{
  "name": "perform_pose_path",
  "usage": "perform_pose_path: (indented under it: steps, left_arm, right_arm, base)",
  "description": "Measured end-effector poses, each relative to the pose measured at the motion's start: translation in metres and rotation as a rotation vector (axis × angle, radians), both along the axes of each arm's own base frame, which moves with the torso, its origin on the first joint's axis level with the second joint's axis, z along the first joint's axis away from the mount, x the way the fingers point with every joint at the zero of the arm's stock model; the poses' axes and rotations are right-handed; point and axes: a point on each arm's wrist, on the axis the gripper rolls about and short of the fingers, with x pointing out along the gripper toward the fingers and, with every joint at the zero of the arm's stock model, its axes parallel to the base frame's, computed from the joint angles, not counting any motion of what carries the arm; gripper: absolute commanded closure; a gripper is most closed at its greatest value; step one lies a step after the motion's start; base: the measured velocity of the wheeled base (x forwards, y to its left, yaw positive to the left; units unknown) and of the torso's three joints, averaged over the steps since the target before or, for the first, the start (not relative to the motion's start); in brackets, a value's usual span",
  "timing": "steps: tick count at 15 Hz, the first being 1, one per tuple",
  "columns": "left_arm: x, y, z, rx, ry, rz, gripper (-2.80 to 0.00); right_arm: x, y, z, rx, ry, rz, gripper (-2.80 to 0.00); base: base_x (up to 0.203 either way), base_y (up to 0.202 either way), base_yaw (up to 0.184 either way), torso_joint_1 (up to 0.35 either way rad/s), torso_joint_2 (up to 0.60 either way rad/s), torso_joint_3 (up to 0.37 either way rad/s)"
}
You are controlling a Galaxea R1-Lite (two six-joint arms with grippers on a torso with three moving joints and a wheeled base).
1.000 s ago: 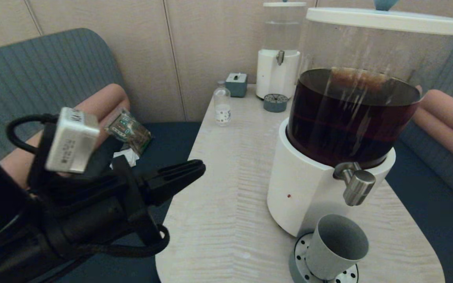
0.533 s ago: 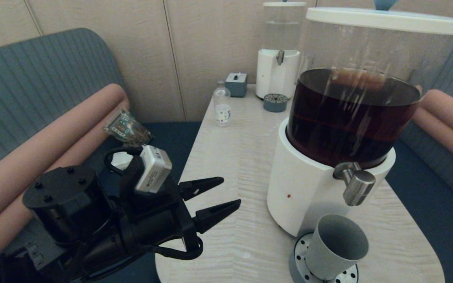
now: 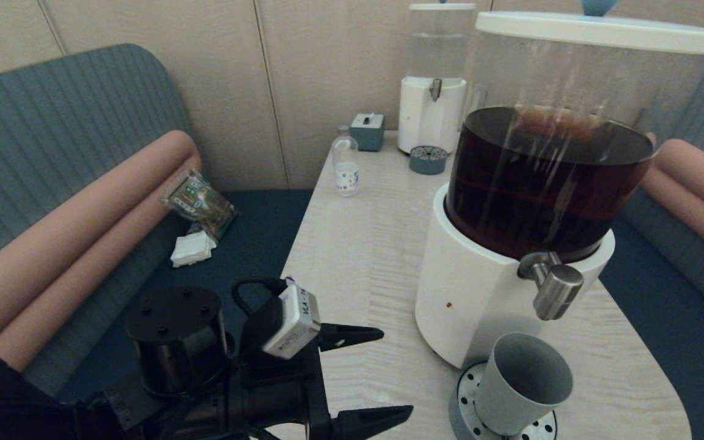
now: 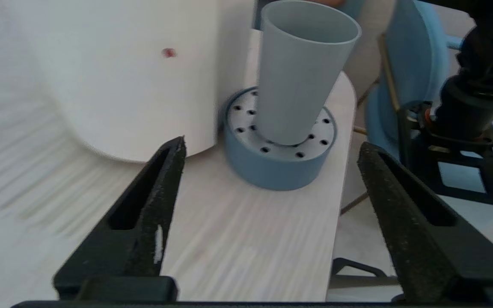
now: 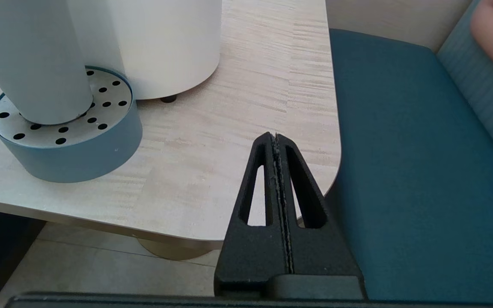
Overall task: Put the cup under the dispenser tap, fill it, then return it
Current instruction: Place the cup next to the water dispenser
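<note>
The grey-green cup (image 3: 523,382) (image 4: 300,70) (image 5: 30,60) stands upright on the perforated drip tray (image 3: 468,403) (image 4: 280,158) (image 5: 69,149), below the brushed-steel dispenser tap (image 3: 553,290) of the big white-based dispenser (image 3: 474,299) holding dark brown liquid. My left gripper (image 3: 395,376) (image 4: 270,145) is low over the table's near left part, wide open and empty, with the cup some way ahead of its fingers. My right gripper (image 5: 274,136) is shut on nothing near the table's near right corner; it is out of the head view.
A smaller clear-liquid dispenser (image 3: 434,79), its small drip tray (image 3: 428,160), a small clear bottle (image 3: 346,162) and a grey box (image 3: 367,130) stand at the table's far end. Bench seats flank the table (image 3: 352,256); a snack packet (image 3: 199,205) and a napkin (image 3: 192,249) lie on the left seat.
My left arm has dropped and swung toward the table's near edge, and its fingers have spread from almost together to wide open. The cup has not moved.
</note>
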Motion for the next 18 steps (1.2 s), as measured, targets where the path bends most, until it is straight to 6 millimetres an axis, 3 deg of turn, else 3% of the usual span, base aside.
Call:
perform_pose_path:
  steps: [9, 18]
  left_arm:
    - [0.015, -0.058, -0.01, -0.003, -0.004, -0.106, -2.8]
    - [0.022, -0.075, -0.022, 0.007, 0.003, -0.127, -2.8]
  right_arm:
    - [0.0, 0.0, 0.0, 0.0, 0.0, 0.0, 0.0]
    - [0.0, 0.0, 0.0, 0.0, 0.0, 0.0, 0.0]
  base:
    - [0.0, 0.0, 0.0, 0.0, 0.0, 0.0]
    - [0.0, 0.0, 0.0, 0.0, 0.0, 0.0]
